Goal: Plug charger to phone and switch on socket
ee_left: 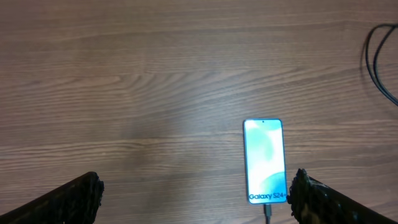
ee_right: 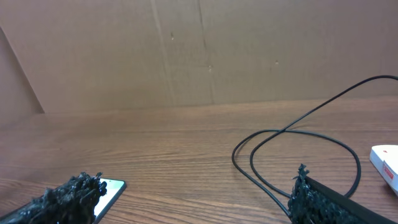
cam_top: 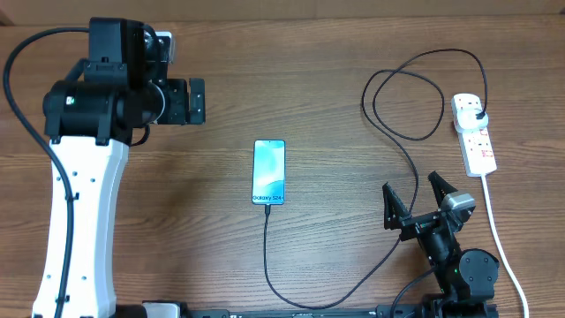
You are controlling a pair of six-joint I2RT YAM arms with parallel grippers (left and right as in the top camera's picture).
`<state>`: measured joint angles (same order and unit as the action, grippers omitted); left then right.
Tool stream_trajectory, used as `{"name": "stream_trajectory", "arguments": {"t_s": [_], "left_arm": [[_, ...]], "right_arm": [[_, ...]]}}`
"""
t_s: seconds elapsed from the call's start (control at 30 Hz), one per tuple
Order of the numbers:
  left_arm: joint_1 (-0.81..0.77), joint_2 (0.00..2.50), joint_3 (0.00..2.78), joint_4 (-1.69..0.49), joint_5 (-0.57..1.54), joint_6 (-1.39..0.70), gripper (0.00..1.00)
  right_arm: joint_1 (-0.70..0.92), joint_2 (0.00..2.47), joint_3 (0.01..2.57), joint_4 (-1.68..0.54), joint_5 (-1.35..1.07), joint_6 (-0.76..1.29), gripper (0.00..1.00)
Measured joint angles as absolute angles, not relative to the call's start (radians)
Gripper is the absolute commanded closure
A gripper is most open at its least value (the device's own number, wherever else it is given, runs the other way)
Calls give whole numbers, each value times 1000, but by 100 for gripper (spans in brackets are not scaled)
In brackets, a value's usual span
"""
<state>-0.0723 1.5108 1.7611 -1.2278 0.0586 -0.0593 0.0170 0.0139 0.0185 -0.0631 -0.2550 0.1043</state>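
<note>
Socket [cam_top: 475, 134]: white strip with red markings, upper right of the overhead view. Its long axis runs roughly top to bottom of the frame, leaning slightly. A white plug sits in the upper outlet. The white cord [cam_top: 499, 234] leaves the lower end and runs down toward the lower right corner. Switch position is too small to read.

Key relation: the socket lies up and to the right of the right gripper [cam_top: 409, 182], near it. That gripper is at the lower right of the overhead view, fingers pointing up-frame, spread wide, holding nothing. In the right wrist view only a corner of the socket shows, at the right edge. Judgement: the right arm is much the nearer for the switch.

Charger [cam_top: 267, 256]: thin black cable running from the plug through loops at upper right, down past the right gripper and along the bottom of the frame. It then rises to the lower edge of the phone [cam_top: 269, 172]. It appears to be seated there, so the switch looks like the remaining step.

Phone: centre of the table [cam_top: 309, 88], screen lit blue-teal, long axis top to bottom.

Left gripper [cam_top: 194, 101]: upper left, well apart from the socket, fingers wide apart, empty.
</note>
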Motion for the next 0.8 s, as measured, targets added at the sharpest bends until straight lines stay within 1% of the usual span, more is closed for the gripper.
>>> {"name": "stream_trajectory", "arguments": {"t_s": [0.17,0.27,0.57,0.67,0.7,0.8], "left_arm": [[-72,1368,1610,-1172,23,-48,0],[-72,1261,1488,-1085,12,-46,0],[-72,971,1058,-763,20,-44,0],[-72,867,891,-614,46,-44,0],[-72,858,878,-606,49,-44,0],[-72,776,758,-476,70,-44,1]], "right_arm": [[20,14,19,-64,-255,104,0],[20,14,19,-64,-255,104,0],[20,14,19,-64,-256,104,0],[20,14,19,-64,-255,104,0],[20,14,19,-64,-256,104,0],[20,14,19,-64,-256,104,0]]}}
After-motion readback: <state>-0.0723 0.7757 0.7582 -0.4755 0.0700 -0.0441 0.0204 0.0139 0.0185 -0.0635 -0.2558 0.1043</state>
